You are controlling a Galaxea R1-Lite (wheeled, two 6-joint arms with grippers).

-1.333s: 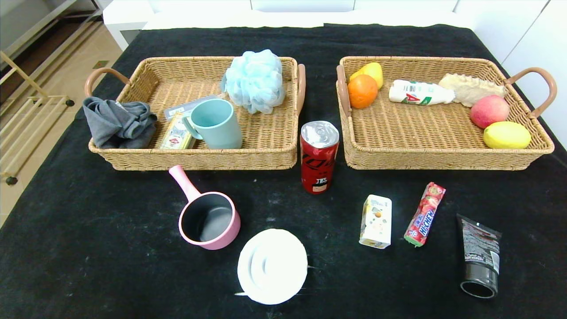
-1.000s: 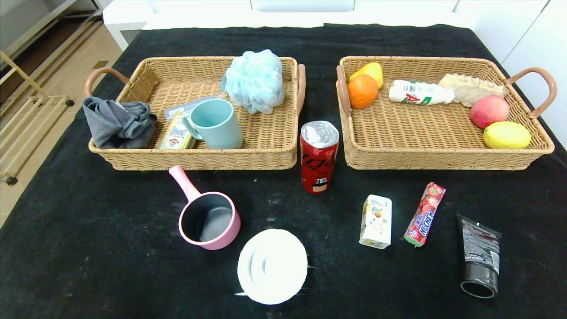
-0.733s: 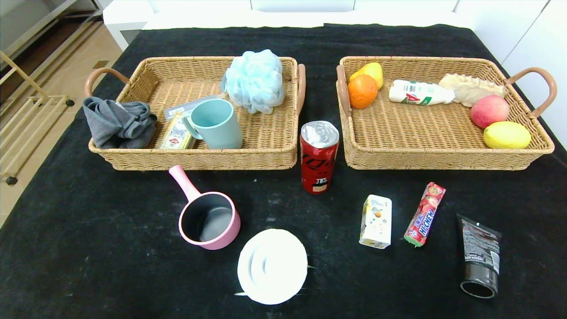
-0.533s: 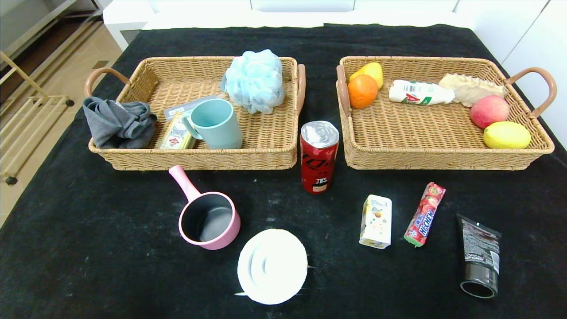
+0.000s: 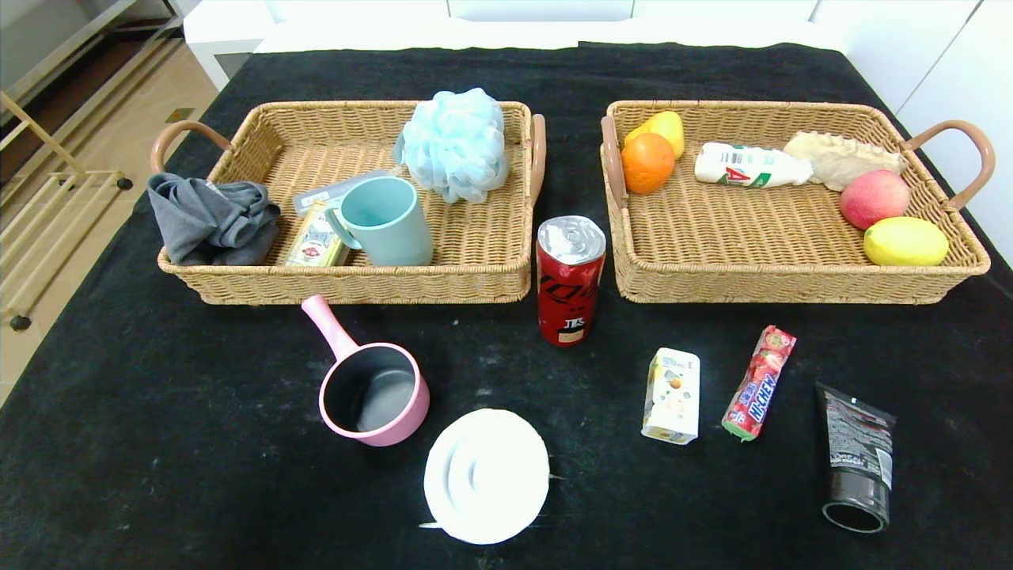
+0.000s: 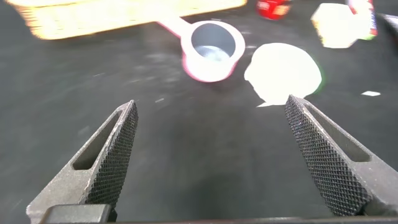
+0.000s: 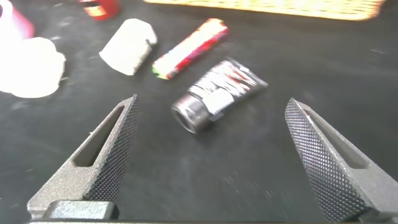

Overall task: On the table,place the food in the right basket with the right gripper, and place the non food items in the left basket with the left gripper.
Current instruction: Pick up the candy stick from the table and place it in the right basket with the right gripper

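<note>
From here I see both arms held back off the head camera's frame. My left gripper (image 6: 211, 149) hovers above bare black surface (image 5: 158, 443) with its fingers (image 6: 115, 155) spread wide and holding nothing; the pink pot (image 6: 211, 43) and white ridged disc (image 6: 285, 71) lie beyond the tips. My right gripper (image 7: 214, 149) hangs the same way, fingers (image 7: 323, 162) released and empty, with the black squeeze tube (image 7: 217, 93) lying between them on the cloth (not touched).

In the head view the red soda can (image 5: 570, 281) stands upright in the gap between the left basket (image 5: 356, 289) and the right basket (image 5: 791, 289). The drink carton (image 5: 672, 395) and Hi-Chew stick (image 5: 760, 382) lie side by side near the right basket's front, apart from each other.
</note>
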